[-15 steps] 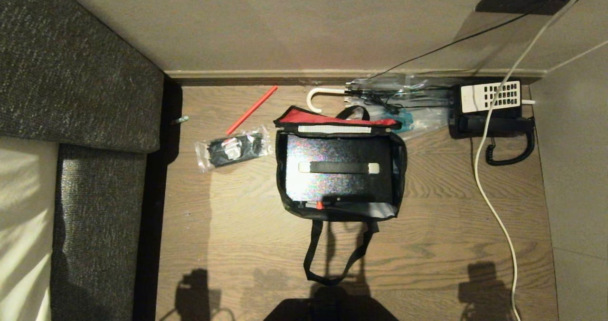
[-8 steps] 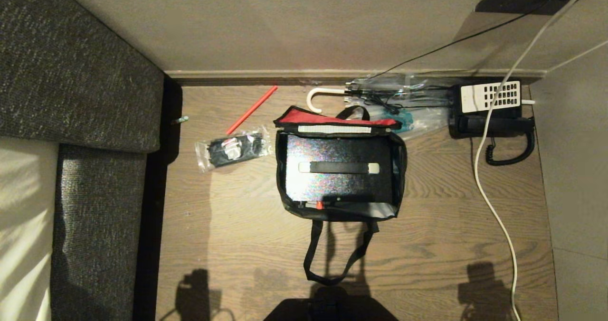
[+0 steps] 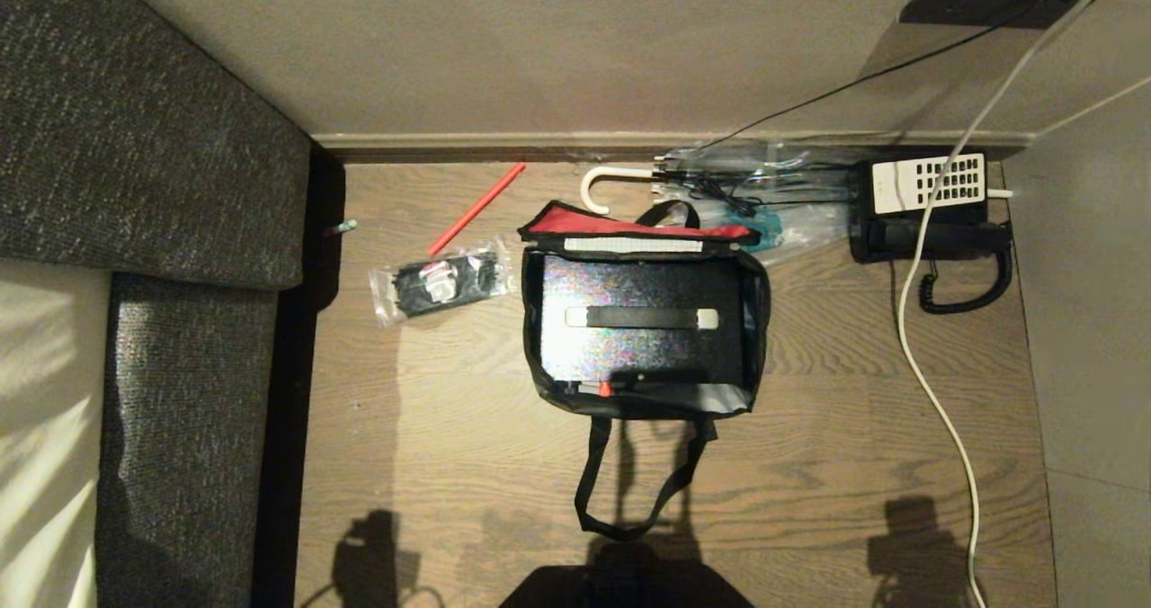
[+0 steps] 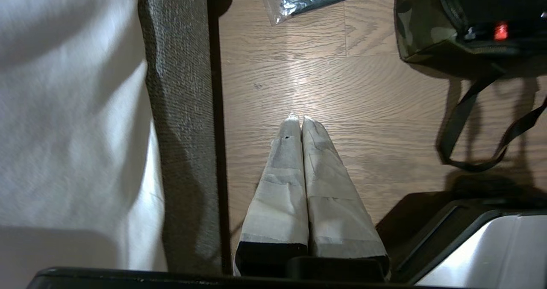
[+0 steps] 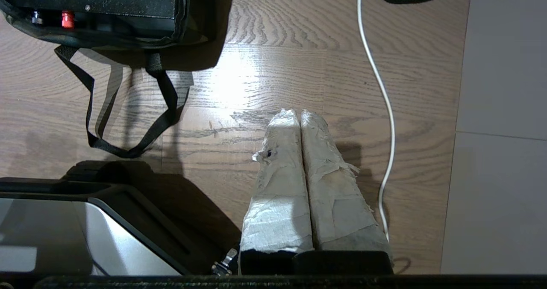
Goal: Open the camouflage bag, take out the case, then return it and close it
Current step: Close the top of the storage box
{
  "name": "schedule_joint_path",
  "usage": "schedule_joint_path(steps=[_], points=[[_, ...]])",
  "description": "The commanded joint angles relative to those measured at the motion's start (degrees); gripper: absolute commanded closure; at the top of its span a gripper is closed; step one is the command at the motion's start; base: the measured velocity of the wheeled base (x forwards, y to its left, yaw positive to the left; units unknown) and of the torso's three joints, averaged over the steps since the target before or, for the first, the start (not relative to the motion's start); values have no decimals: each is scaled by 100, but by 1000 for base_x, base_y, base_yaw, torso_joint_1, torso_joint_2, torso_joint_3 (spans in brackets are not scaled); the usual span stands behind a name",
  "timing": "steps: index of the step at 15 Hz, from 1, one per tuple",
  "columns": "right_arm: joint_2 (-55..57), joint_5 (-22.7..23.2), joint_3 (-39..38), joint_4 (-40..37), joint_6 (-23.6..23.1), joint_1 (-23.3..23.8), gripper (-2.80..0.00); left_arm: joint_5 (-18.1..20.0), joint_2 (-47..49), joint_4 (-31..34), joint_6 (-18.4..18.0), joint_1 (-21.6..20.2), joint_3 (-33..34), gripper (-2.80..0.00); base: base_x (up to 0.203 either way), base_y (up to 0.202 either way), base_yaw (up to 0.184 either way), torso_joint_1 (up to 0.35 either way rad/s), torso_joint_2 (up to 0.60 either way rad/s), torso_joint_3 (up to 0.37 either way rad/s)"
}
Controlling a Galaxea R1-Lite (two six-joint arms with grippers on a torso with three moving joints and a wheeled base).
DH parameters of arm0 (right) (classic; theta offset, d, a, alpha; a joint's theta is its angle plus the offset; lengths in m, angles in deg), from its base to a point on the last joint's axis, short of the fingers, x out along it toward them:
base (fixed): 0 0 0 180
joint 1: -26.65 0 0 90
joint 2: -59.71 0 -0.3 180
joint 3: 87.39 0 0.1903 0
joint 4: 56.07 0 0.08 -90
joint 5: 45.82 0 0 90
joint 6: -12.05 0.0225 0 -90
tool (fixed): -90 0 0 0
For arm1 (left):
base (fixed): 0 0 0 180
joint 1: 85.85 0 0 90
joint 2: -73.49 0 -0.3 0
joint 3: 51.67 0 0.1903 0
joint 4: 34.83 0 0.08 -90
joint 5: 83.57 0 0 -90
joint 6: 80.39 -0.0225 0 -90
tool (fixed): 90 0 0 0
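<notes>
No readable text, brand, number or sign is showing anywhere. The telephone [image 3: 931, 208] keypad is displaying only blank dark keys, and the label on the clear plastic packet [image 3: 438, 282], at nine o'clock of the camouflage bag [image 3: 758, 320], is staying illegible.

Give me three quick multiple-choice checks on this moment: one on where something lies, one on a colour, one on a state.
1. The clear packet of black items lies:
A. left of the camouflage bag
B. inside the bag
C. on the telephone

2. The small latch on the case is:
A. white
B. red
C. blue

3. The left gripper has its fingers:
A. wide open
B. shut on the bag's strap
C. shut, holding nothing

Answers: 1 A, the packet rests on the floor beside the bag's left side. 2 B, a red spot shows at the case's near edge. 3 C, the taped fingers press together above bare floor.
</notes>
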Motion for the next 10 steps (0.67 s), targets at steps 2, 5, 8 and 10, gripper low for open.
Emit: schedule_joint_path(steps=[2,5,8,10], points=[[8,-9,18,-76,-6,-1,0,-40,7,-5,93,-3,9,0,0,0,0,0,0,0],[8,0,9,-50,-6,-1,0,-44,7,-1,119,-3,9,0,0,0,0,0,0,0],[8,0,0,-15,-6,-1,0,-61,7,16,231,-3,9,0,0,0,0,1,3,52],[8,0,18,-59,-6,-1,0,-70,7,16,240,-3,9,0,0,0,0,2,4,172]])
